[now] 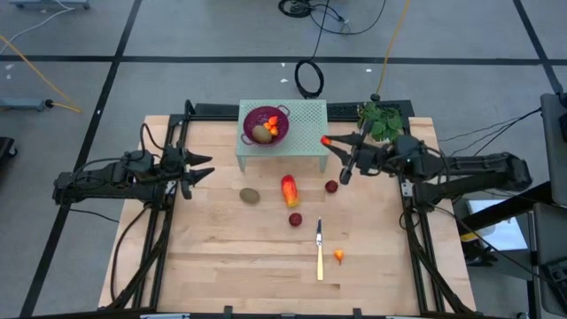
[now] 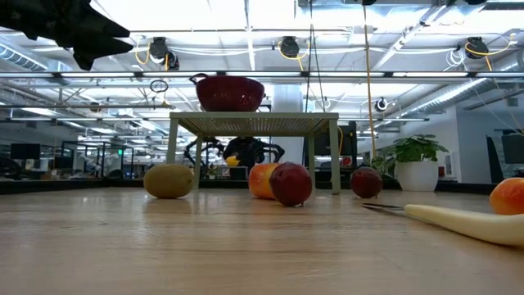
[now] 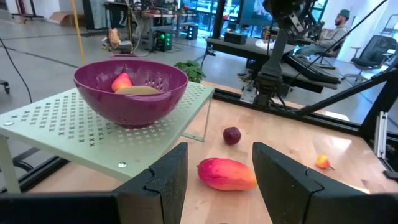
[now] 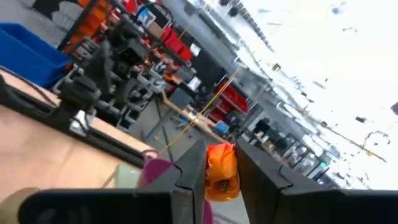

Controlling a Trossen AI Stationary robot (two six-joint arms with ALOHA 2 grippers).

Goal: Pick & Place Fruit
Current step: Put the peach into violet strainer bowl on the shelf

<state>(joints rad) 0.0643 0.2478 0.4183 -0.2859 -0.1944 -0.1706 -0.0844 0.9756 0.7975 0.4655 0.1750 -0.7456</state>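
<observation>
The purple colander (image 1: 263, 120) stands on a pale green perforated stand (image 1: 306, 142) and holds a brown-green oval (image 1: 260, 134) and orange pieces (image 1: 274, 125). On the table lie a second oval (image 1: 250, 195), the red-orange-yellow oblong (image 1: 290, 190), two dark red balls (image 1: 331, 186) (image 1: 295, 219) and an orange piece (image 1: 339, 256). My right gripper (image 1: 328, 141) is beside the stand's right end, shut on a tiny orange piece (image 4: 221, 171). My left gripper (image 1: 205, 169) hangs open left of the stand, above the table; its wrist view looks at the oblong (image 3: 227, 174). My right gripper pinches the tiny orange piece (image 4: 222, 163) between its two fingers (image 4: 194, 177). The piece is lifted clear of the table, and the colander (image 4: 158, 171) shows just beyond it.
A yellow-handled knife (image 1: 320, 251) lies near the front right, blade pointing toward the far edge. A potted plant (image 1: 381, 121) stands at the far right corner behind my right arm. Bare wood stretches across the near left part of the table (image 1: 204, 266).
</observation>
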